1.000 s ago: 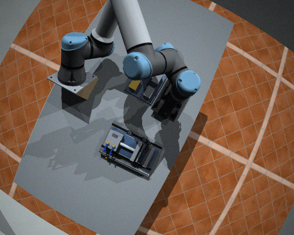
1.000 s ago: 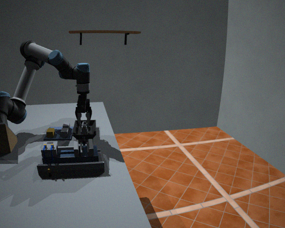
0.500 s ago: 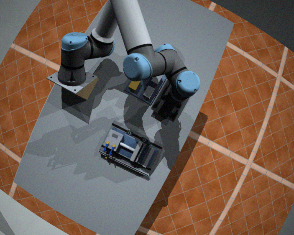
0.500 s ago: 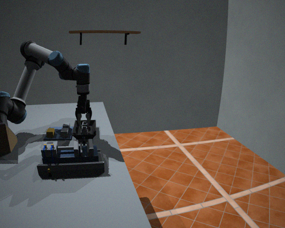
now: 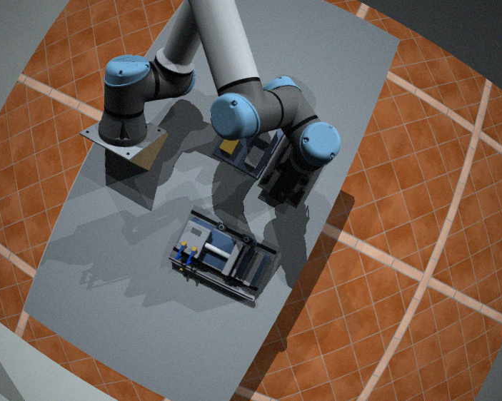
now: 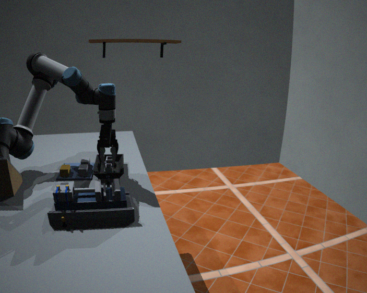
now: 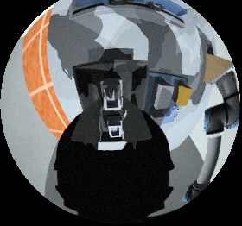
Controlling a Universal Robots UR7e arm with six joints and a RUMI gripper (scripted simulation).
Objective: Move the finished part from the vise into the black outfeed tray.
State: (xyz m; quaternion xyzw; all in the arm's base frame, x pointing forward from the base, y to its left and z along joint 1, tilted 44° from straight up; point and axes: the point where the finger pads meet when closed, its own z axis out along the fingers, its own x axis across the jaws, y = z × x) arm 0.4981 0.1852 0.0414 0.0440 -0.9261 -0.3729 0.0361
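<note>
My gripper hangs straight down over the black outfeed tray and is shut on the finished part, a grey block with a pocket on top. It holds the part low inside the tray. I cannot tell whether the part touches the tray floor. A second pocketed block lies in the tray just beyond the held one. In the overhead view the arm's wrist covers most of the tray. The vise stands with its jaws apart and no block between them; it also shows in the side view.
A blue infeed plate beside the tray carries a yellow block and a grey block. The table's right edge runs close to the tray. The arm's base stands at the far left.
</note>
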